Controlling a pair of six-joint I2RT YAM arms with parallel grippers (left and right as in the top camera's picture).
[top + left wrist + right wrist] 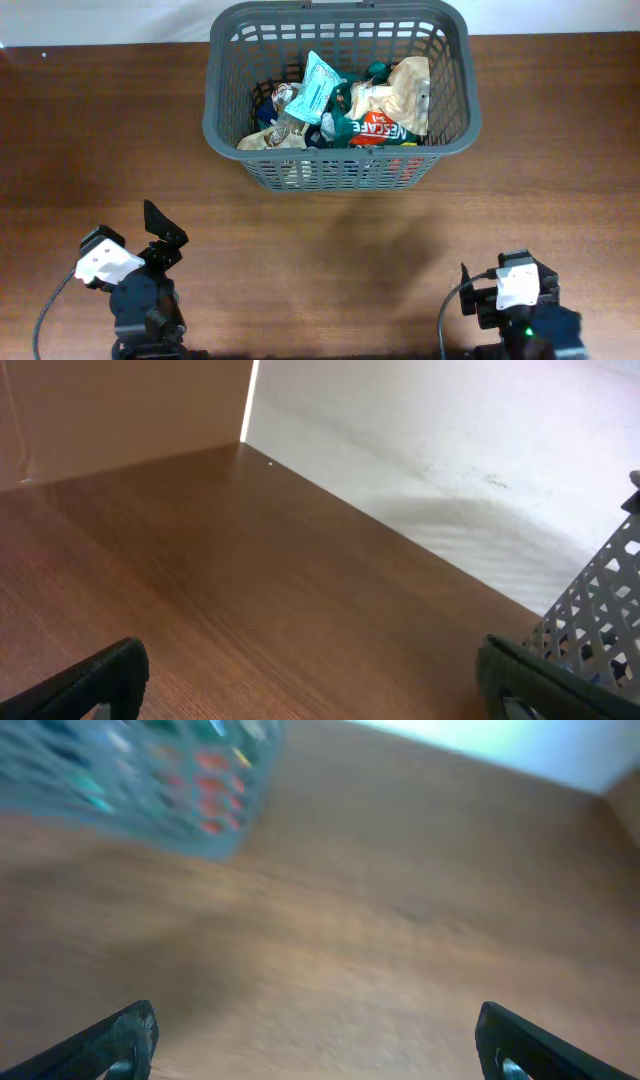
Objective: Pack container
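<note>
The container (222, 112), a dark grey slotted basket, stands at the table's far centre. Several packets lie in it, among them a red-and-green Nescafe packet (382, 129), a light blue packet (315, 88) and a beige pouch (407, 88). My left gripper (163, 236) is near the front left, open, with only bare wood between its fingers (112, 672); a corner of the container (600, 600) shows at its right. My right gripper (315, 1040) is at the front right, open and empty, and the container (130, 780) appears blurred at its upper left.
The brown wooden table (330, 250) stretches between both arms and the basket. A white surface (430, 450) lies past the table's far edge. A tan panel (120, 410) stands at the left end of the table.
</note>
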